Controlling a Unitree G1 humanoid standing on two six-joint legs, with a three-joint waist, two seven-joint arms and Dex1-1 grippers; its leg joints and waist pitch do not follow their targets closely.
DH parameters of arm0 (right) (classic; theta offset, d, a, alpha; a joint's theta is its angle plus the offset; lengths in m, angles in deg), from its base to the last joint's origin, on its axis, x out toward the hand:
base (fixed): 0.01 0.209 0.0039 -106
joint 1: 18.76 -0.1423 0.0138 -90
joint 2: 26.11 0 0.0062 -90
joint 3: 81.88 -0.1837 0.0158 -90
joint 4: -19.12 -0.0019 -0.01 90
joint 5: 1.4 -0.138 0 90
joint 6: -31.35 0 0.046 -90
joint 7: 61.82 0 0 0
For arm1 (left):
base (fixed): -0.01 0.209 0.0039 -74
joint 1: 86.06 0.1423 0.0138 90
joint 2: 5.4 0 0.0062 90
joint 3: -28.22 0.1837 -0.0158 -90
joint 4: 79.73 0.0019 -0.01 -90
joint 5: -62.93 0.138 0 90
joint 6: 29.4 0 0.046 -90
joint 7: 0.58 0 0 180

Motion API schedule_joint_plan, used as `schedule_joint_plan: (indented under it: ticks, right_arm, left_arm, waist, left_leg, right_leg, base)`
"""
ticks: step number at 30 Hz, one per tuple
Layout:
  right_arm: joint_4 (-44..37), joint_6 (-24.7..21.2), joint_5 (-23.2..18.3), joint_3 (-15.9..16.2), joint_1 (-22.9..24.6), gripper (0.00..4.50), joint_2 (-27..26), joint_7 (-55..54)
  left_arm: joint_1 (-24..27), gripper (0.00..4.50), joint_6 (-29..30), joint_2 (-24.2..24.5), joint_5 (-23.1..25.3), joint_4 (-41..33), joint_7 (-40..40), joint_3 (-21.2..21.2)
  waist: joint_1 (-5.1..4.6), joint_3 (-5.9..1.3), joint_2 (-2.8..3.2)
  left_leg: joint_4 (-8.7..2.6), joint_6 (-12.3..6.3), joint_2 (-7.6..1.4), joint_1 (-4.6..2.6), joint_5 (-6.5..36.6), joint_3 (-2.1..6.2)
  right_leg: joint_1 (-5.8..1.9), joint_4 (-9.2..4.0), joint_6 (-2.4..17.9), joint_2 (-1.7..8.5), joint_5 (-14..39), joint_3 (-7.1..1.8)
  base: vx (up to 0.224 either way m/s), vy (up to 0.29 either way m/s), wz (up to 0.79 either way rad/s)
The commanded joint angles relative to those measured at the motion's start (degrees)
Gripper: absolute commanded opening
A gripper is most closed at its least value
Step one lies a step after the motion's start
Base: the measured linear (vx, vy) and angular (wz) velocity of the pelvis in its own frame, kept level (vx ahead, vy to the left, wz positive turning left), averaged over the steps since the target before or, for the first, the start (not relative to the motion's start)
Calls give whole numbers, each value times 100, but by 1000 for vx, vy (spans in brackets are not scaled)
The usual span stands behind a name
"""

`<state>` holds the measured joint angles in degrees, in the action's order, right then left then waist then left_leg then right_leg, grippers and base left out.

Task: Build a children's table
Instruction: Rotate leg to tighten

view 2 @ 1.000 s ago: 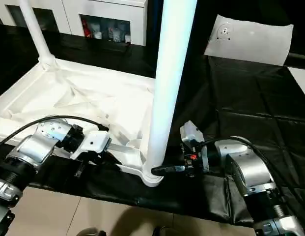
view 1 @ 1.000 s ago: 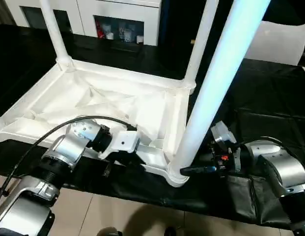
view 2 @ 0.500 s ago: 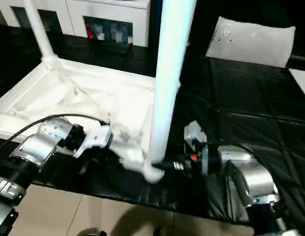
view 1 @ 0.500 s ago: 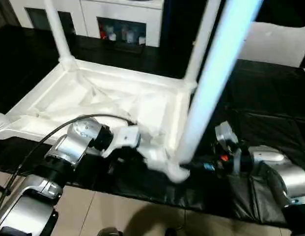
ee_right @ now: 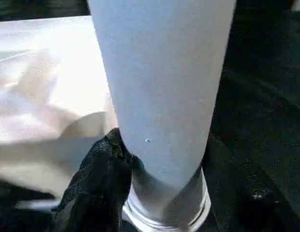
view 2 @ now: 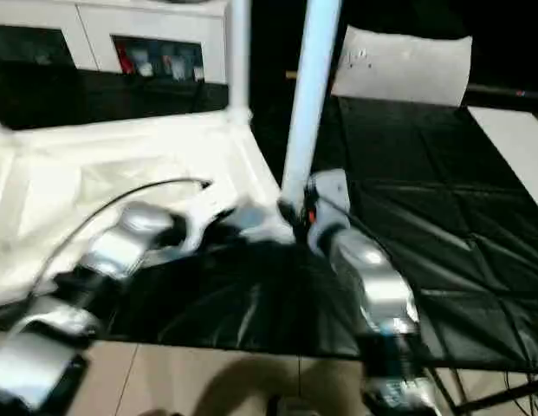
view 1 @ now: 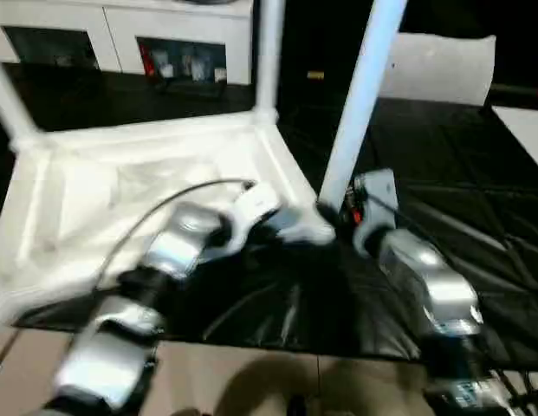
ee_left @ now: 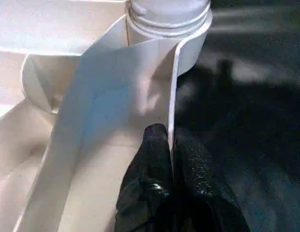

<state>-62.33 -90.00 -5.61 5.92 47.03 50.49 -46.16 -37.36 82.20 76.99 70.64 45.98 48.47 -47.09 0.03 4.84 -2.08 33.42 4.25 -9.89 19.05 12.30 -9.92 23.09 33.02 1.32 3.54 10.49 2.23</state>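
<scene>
I have the white plastic children's table top (view 1: 121,186) lying upside down on the black quilted cloth-covered work surface (view 1: 459,182), its ribbed underside facing up. Its near corner sits close to the front edge of the surface, beyond which the pale tiled floor (view 1: 251,381) shows. To the right of the table top the black surface runs bare toward its right edge. A white sheet-like panel (view 1: 442,69) lies at the far right corner. A white cabinet with glass doors (view 1: 121,39) stands behind the far edge.

Three white tapered round legs stand upright from corner sockets: the nearest leg (view 1: 359,95) at the near right corner, a second leg (view 1: 269,52) at the far right corner, and a third leg (view 1: 10,108) at the far left.

My left gripper (ee_left: 171,145) is clenched on the thin upright side wall of the table top, one black finger (ee_left: 152,154) on each face of the wall, just beside the round corner socket (ee_left: 186,43) that carries the nearest leg.

My right gripper (ee_right: 140,166) is at the base of the nearest leg, just above the socket collar. One black finger (ee_right: 99,179) presses against the leg's side; the other finger is on the opposite side, so I read the grip as closed around the leg base.
</scene>
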Motion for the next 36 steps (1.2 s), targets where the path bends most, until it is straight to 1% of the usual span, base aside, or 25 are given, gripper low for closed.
schedule_joint_plan:
  ticks: [1,2,3,4,6,7,9,10,12,14,16,17,18,19,20,21,22,23,24,25,28,29,30,33,36]
  right_arm:
    - [162,-303,-150,733,82,191,-525,241]
    - [162,-303,-150,733,82,226,-525,241]
    - [128,-266,-101,749,98,226,-569,205]
    - [47,-213,-57,757,145,261,-596,200]
    - [-13,-115,-55,756,188,271,-543,248]
    - [-96,-17,-132,712,252,271,-456,350]
    - [-111,9,-160,699,264,297,-436,356]
    - [-284,221,-316,573,379,309,-191,646]
    - [-324,284,-341,544,405,314,-134,716]
    - [-382,366,-349,522,452,350,-15,877]
    - [-557,712,-478,403,604,361,449,1564]
    - [-569,739,-498,390,614,361,493,1632]
    - [-581,865,-535,363,647,373,746,1931]
    - [-565,926,-516,367,652,386,826,2002]
    - [-556,958,-508,372,655,398,871,2040]
    - [-537,1057,-505,410,681,398,1064,2249]
    - [-541,1100,-527,431,703,428,1154,2390]
    - [-558,1130,-574,460,734,428,1273,2604]
    - [-571,1141,-601,473,750,428,1326,2704]
    - [-579,1147,-617,480,760,428,1357,2761]
    - [-718,1200,-947,650,912,428,1827,3784]
    - [-743,1264,-1014,736,961,428,2009,4141]
    - [-754,1291,-1046,775,983,428,2094,4307]
    - [-750,1310,-1190,836,1004,428,2302,4759]
    - [-708,1326,-1396,874,979,394,2501,5267]
  left_arm:
    - [-82,0,-57,-495,-229,-108,-564,-113]
    - [-82,0,-57,-495,-229,-108,-564,-113]
    - [-39,0,-27,-506,-217,-176,-547,-93]
    - [47,0,-51,-453,-156,-278,-514,-17]
    - [100,0,-30,-376,-99,-336,-466,29]
    - [156,0,-52,-274,-62,-383,-413,47]
    - [173,0,-48,-251,-50,-404,-416,50]
    - [316,0,-208,-25,-31,-517,-145,140]
    - [351,0,-235,24,-33,-544,-87,152]
    - [430,0,-330,110,-60,-611,81,185]
    - [691,0,-810,444,-127,-790,749,338]
    - [711,0,-837,476,-131,-802,811,353]
    - [810,0,-1242,627,-227,-859,1190,417]
    - [824,0,-1263,657,-244,-863,1248,420]
    - [830,0,-1264,675,-252,-864,1271,423]
    - [842,0,-1328,773,-269,-834,1394,462]
    - [849,0,-1424,835,-266,-816,1480,497]
    - [855,0,-1556,906,-278,-781,1612,528]
    - [860,0,-1601,933,-295,-770,1672,529]
    - [863,0,-1626,948,-304,-764,1706,530]
    - [842,0,-1908,1219,-437,-697,2362,577]
    - [813,0,-2007,1333,-425,-653,2593,631]
    - [797,0,-2037,1389,-416,-633,2700,656]
    - [745,0,-2144,1538,-406,-587,3006,738]
    - [702,0,-2319,1691,-432,-569,3390,851]
  waist:
    - [24,-249,-22]
    - [29,-257,-23]
    - [33,-262,-23]
    - [44,-273,-12]
    - [50,-278,-17]
    - [61,-282,8]
    - [64,-285,-1]
    - [71,-278,30]
    - [59,-285,16]
    - [48,-283,15]
    - [53,-277,6]
    - [56,-282,9]
    - [53,-279,18]
    - [40,-282,9]
    - [39,-296,0]
    - [44,-305,16]
    - [46,-302,10]
    - [69,-302,30]
    - [72,-300,11]
    - [85,-294,18]
    - [125,-294,-16]
    - [141,-300,-10]
    - [155,-300,-3]
    - [177,-310,-22]
    - [195,-309,-19]
  left_leg:
    - [-477,-225,-254,48,1143,111]
    - [-479,-251,-257,53,1071,110]
    - [-471,-284,-253,54,1003,98]
    - [-458,-357,-260,50,835,80]
    - [-449,-417,-255,50,768,67]
    - [-448,-440,-258,51,699,64]
    - [-444,-455,-261,68,640,61]
    - [-461,-459,-273,71,622,78]
    - [-453,-494,-283,90,622,73]
    - [-453,-507,-271,96,593,74]
    - [-449,-556,-280,103,663,73]
    - [-446,-576,-280,106,658,75]
    - [-449,-608,-280,108,609,73]
    - [-445,-624,-279,118,604,71]
    - [-437,-625,-287,105,538,66]
    - [-429,-635,-299,87,447,55]
    - [-423,-669,-294,96,396,48]
    - [-422,-682,-301,78,387,50]
    - [-415,-718,-301,82,394,38]
    - [-420,-731,-307,87,398,38]
    - [-413,-791,-312,85,466,35]
    - [-415,-821,-314,82,445,42]
    - [-413,-819,-318,71,424,35]
    - [-402,-807,-327,70,377,34]
    - [-397,-842,-330,71,316,33]
  right_leg:
    - [-203,-462,857,442,2243,-270]
    - [-214,-447,881,441,2098,-271]
    - [-219,-437,911,436,1956,-273]
    - [-227,-404,1019,435,1603,-281]
    - [-238,-399,1092,433,1514,-279]
    - [-242,-394,1128,446,1452,-279]
    - [-258,-390,1128,444,1396,-276]
    - [-267,-381,1149,443,1362,-261]
    - [-282,-363,1182,438,1233,-262]
    - [-288,-364,1202,431,1216,-255]
    - [-301,-376,1206,443,1272,-259]
    - [-307,-367,1194,446,1249,-264]
    - [-298,-367,1209,439,1208,-261]
    - [-302,-359,1214,438,1182,-263]
    - [-299,-332,1259,436,1086,-263]
    - [-283,-314,1343,429,917,-262]
    - [-288,-302,1383,424,795,-263]
    - [-273,-299,1401,424,761,-260]
    - [-280,-290,1432,424,718,-263]
    - [-279,-290,1451,429,713,-261]
    - [-292,-298,1405,444,821,-266]
    - [-289,-292,1397,437,841,-256]
    - [-271,-284,1425,436,809,-255]
    - [-276,-269,1474,454,757,-257]
    - [-279,-246,1540,449,626,-253]
  base:
    - [0,0,0]
    - [0,0,0]
    - [0,0,0]
    - [0,0,0]
    - [0,0,0]
    - [57,-45,6]
    - [0,0,0]
    - [0,0,0]
    - [0,0,0]
    - [0,0,0]
    - [0,0,0]
    - [0,0,0]
    - [0,0,0]
    - [0,0,0]
    - [0,0,0]
    - [0,0,0]
    - [0,0,0]
    - [0,0,0]
    - [0,0,0]
    - [0,0,0]
    - [0,0,0]
    - [0,0,0]
    - [0,0,0]
    - [0,0,0]
    - [0,0,0]
